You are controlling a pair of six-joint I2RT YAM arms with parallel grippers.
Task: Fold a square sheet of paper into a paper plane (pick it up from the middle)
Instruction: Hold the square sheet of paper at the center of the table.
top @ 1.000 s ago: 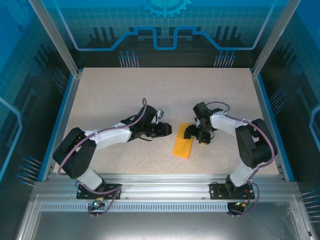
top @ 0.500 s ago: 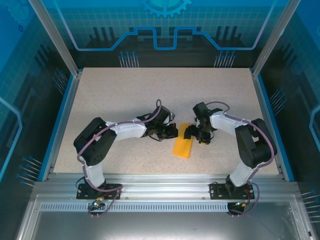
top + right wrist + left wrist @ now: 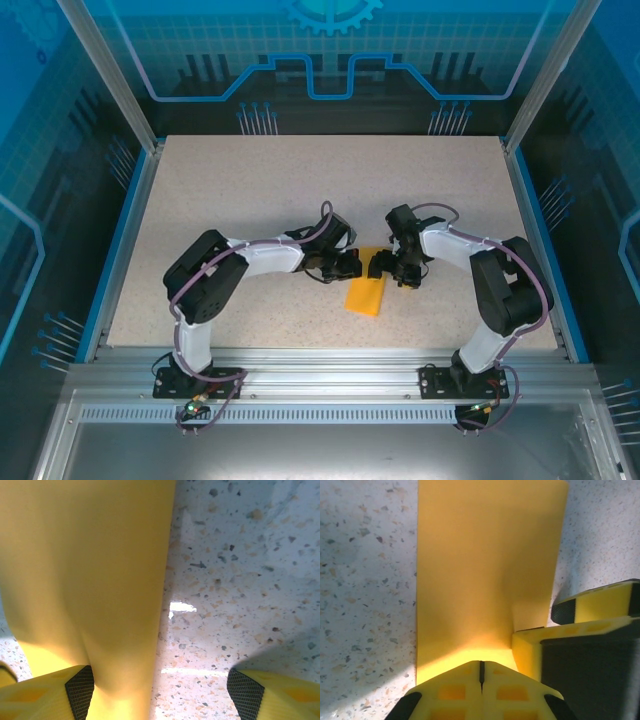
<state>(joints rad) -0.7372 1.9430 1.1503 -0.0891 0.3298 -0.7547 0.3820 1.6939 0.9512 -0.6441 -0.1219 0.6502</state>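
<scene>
Going from the left: the left arm [image 3: 255,258] is stretched low across the speckled counter [image 3: 230,190] toward the middle. The left hand [image 3: 350,266] sits right at the upper left edge of the sheet of paper [image 3: 365,294]. On its wrist cam the two yellow fingertips [image 3: 452,690] are pressed tight together with just a thin seam between them, and they're parked right up against the near edge of the paper. I honestly can't tell if a sliver of paper is nipped in there or if they're just touching it.

The paper is orange-yellow and lies flat on the counter around the middle, a bit toward the near side. From above it looks like a long narrow rectangle rather than a square. It's slightly tilted, with its far end tucked between the two hands and the other end pointing back toward the arm bases. The edges look straight and the corner I can see is square.

The right hand [image 3: 387,266] is on the other side of that far end, just beside the left one. Its fingers are spread wide apart and holding nothing. On the right wrist cam one finger sits over the paper and the other over bare counter, so it's straddling the paper's right edge. The right arm [image 3: 480,260] bends back to its base at the near right.
</scene>
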